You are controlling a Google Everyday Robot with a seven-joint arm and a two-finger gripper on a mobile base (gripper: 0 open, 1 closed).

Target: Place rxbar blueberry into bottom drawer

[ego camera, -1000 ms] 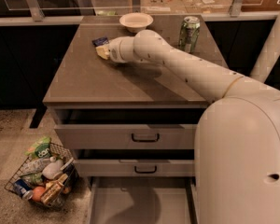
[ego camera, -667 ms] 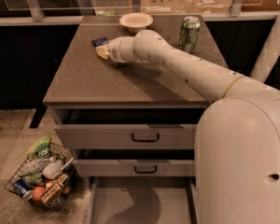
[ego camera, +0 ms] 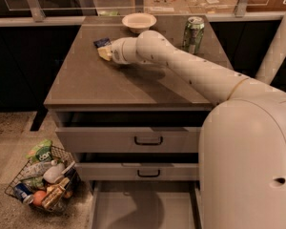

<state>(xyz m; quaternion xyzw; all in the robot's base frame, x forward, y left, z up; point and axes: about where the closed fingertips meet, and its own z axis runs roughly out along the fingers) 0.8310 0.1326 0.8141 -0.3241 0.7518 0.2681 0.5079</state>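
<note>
Bottom drawer (ego camera: 181, 209), the lowest of three grey drawers, stands pulled out nearest the camera, with the middle drawer (ego camera: 109, 171) and top drawer (ego camera: 100, 140) above it and one wire basket (ego camera: 10, 191) of groceries on the floor to its left. Farther back, the brown surface (ego camera: 86, 85) carries one rxbar blueberry (ego camera: 102, 42) at its far left, one pale bowl (ego camera: 139, 20) behind that and one green can (ego camera: 193, 32) upright at the far right. One hand (ego camera: 105, 53), on the white arm (ego camera: 200, 75), sits low just beside the bar's near edge, and it is shut, but I cannot tell whether it touches the bar.
</note>
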